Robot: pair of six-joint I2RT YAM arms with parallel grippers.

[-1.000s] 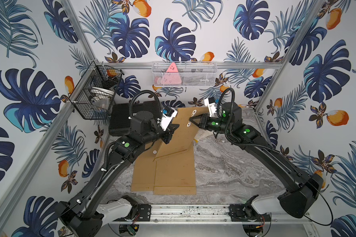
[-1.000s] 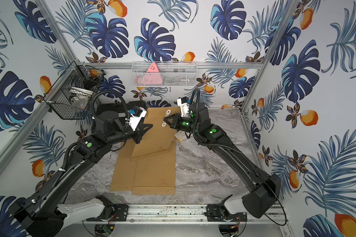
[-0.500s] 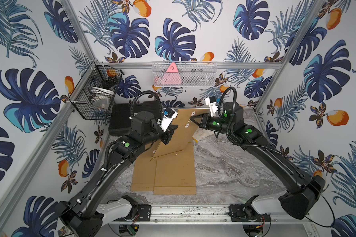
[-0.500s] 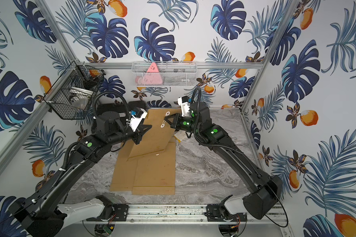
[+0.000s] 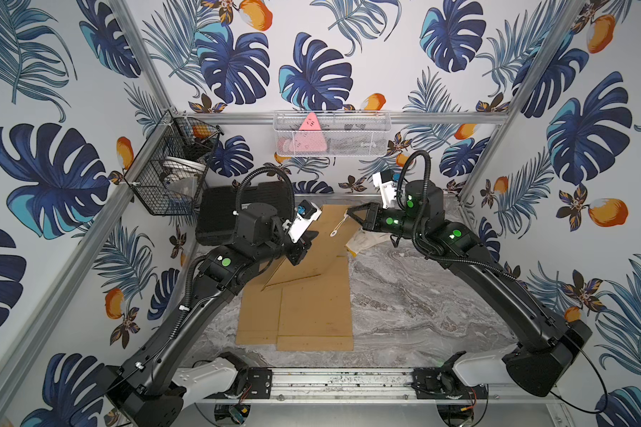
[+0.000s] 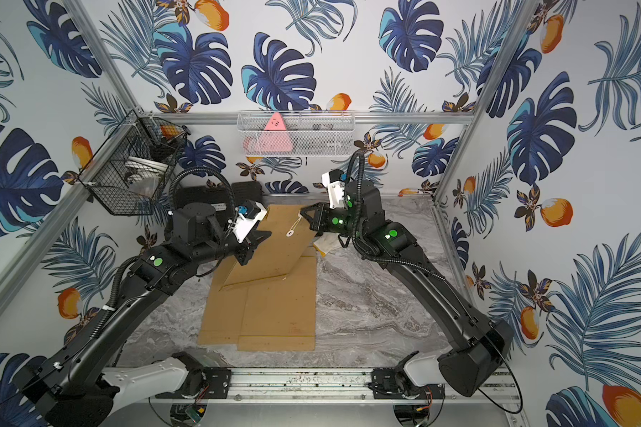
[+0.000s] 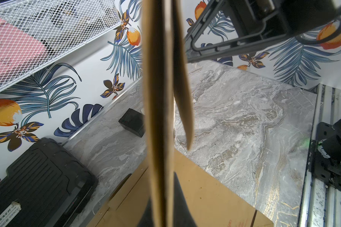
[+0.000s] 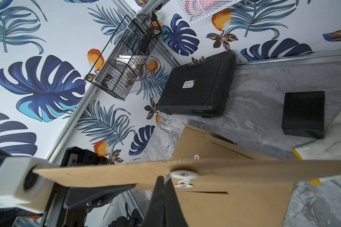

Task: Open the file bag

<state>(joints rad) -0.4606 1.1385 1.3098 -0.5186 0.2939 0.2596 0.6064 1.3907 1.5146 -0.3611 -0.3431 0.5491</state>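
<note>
File bag edge pinched in left end effector (image 5: pixel 307 244), string (image 5: pixel 340 225) in right end effector (image 5: pixel 350 214); only wrist views show black box (image 8: pixel 303 112).

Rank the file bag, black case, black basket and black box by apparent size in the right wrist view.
1. file bag, nearest the camera
2. case and black basket, too alike to split
3. box

I have my left arm (image 5: pixel 204 292) and right arm (image 5: pixel 496 281) stretched forward and inward, elbows bent, wrists turned toward each other at the far end. My left gripper (image 5: pixel 311 236) is clamped on the file bag's edge. My right gripper (image 5: pixel 349 212), just apart from it, pinches the string (image 5: pixel 340 224).
</note>
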